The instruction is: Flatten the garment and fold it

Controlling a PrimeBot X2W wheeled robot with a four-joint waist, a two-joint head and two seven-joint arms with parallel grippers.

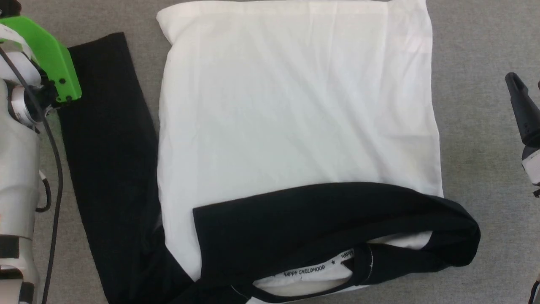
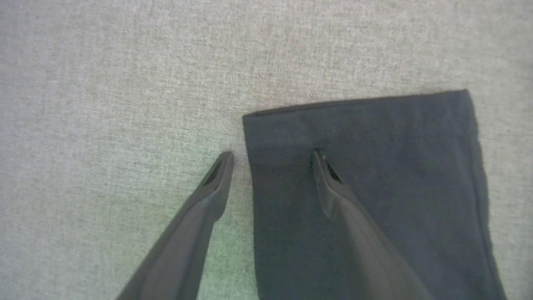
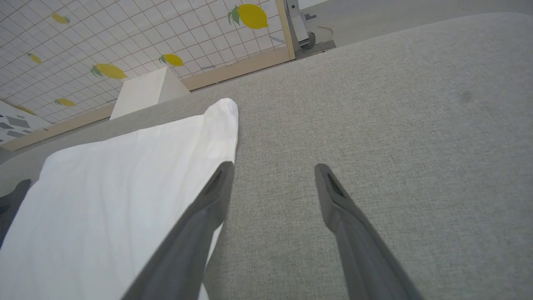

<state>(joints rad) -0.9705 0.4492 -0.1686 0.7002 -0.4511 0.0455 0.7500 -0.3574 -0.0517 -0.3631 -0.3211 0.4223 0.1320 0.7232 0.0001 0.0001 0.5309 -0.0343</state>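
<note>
In the head view the garment [image 1: 295,105] lies on the grey cloth surface [image 1: 485,42], its white body spread flat. One black sleeve [image 1: 329,219] is folded across the body just above the neck band [image 1: 303,270], which suggests the folding has begun on that side. The other sleeve [image 1: 109,147] runs straight out along the body's left edge, unfolded, its cuff near the green bracket [image 1: 50,55] on the left arm. The right gripper [image 1: 525,82] hangs beside the body's right edge, apart from the cloth.

In the left wrist view the left gripper [image 2: 272,155] is spread wide and grips nothing. One finger is over bare surface and the other over the cuff [image 2: 358,121], so the cuff's side edge falls between them (likely lined up to pinch it). Whether the tips touch the cloth cannot be told.

In the right wrist view the right gripper's fingers [image 3: 333,196] are likewise wide apart and empty, over bare surface beside the white hem corner [image 3: 225,110]. Beyond stand a lemon-print panel [image 3: 125,37] and a white box [image 3: 145,89], both well clear of the work.
</note>
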